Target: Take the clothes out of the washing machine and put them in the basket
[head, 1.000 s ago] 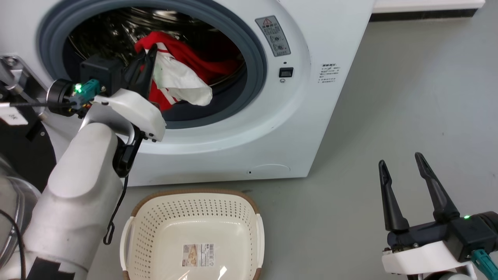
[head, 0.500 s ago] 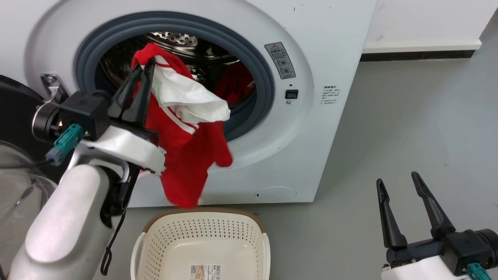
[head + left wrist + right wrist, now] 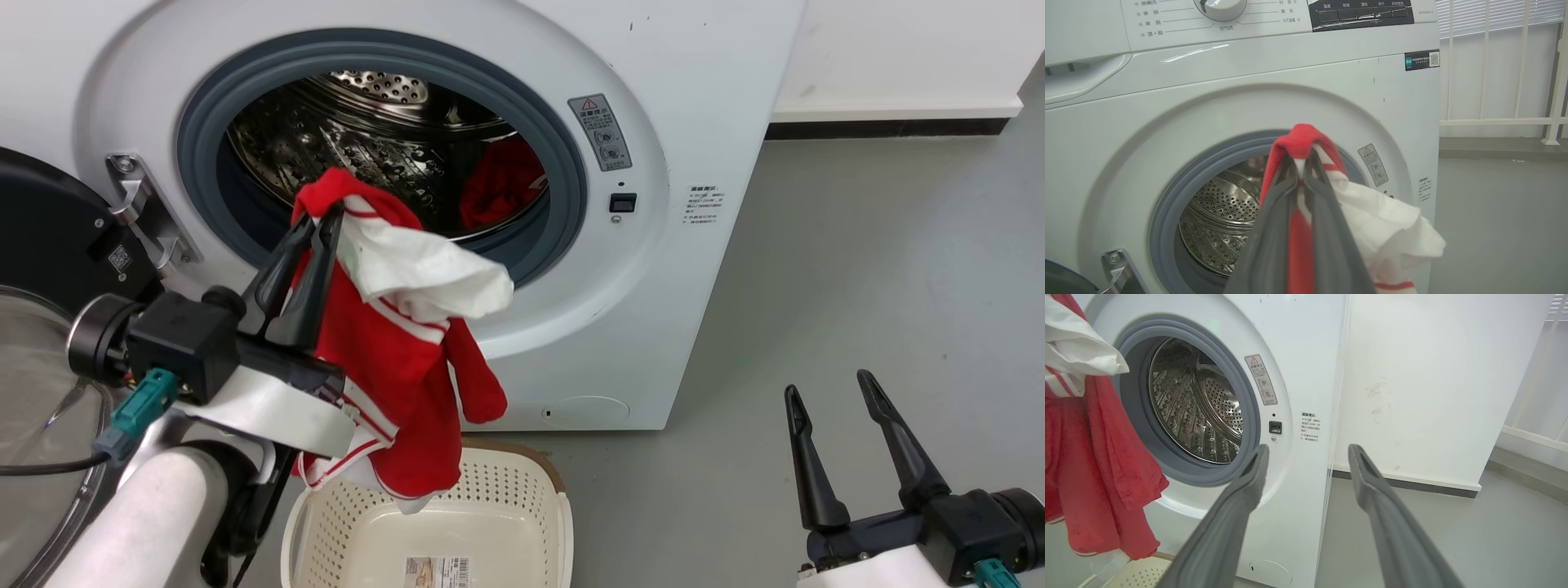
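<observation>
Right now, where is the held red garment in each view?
Head view: red garment centre-left, hanging from the left gripper over the basket.
Left wrist view: garment centre, top pinched.
Right wrist view: garment at left edge.
Shared landmark: warning sticker right of the door opening.

Light is bright and even, shadows soft. The drum (image 3: 359,147) glares at 12 o'clock. Near fingers (image 3: 1269,245) at 6 o'clock look blurred.
</observation>
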`<state>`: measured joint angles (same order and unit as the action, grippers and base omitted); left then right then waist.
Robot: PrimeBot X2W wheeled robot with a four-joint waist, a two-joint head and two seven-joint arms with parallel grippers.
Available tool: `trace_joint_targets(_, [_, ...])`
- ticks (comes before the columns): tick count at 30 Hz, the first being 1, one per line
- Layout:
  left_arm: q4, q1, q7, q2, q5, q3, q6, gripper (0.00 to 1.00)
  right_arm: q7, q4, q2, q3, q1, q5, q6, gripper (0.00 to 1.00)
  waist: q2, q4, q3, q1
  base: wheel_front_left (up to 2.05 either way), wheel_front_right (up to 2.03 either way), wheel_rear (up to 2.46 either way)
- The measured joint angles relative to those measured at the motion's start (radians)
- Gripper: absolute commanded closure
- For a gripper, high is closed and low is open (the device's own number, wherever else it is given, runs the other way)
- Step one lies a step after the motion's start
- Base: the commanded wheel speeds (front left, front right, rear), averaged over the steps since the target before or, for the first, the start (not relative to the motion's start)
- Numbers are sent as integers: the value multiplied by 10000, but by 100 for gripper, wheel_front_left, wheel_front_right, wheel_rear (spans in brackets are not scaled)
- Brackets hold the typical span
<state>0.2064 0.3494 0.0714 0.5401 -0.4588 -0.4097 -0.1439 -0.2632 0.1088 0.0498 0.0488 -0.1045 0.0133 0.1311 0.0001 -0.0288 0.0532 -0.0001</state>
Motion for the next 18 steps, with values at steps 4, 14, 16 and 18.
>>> trace_joint_targets(4, [115,-390,-71,98,4,-109,-61,100,0,4,0,0,12,0,0,0,0,-3,144,0,0,0,0])
trace_joint_targets(14, [-717,-1017,-67,-105,-174,-708,157,100,0,130,0,-19,560,75,0,0,0,-96,1067,1,0,0,0])
trace_joint_targets(16, [-1024,-1025,29,-215,-295,-734,211,100,0,180,0,-21,784,132,0,0,0,-142,1375,0,0,0,0])
trace_joint_targets(18, [-1400,-1025,142,-313,-336,-773,299,100,0,222,0,-73,965,136,0,0,0,-203,1705,1,0,0,0])
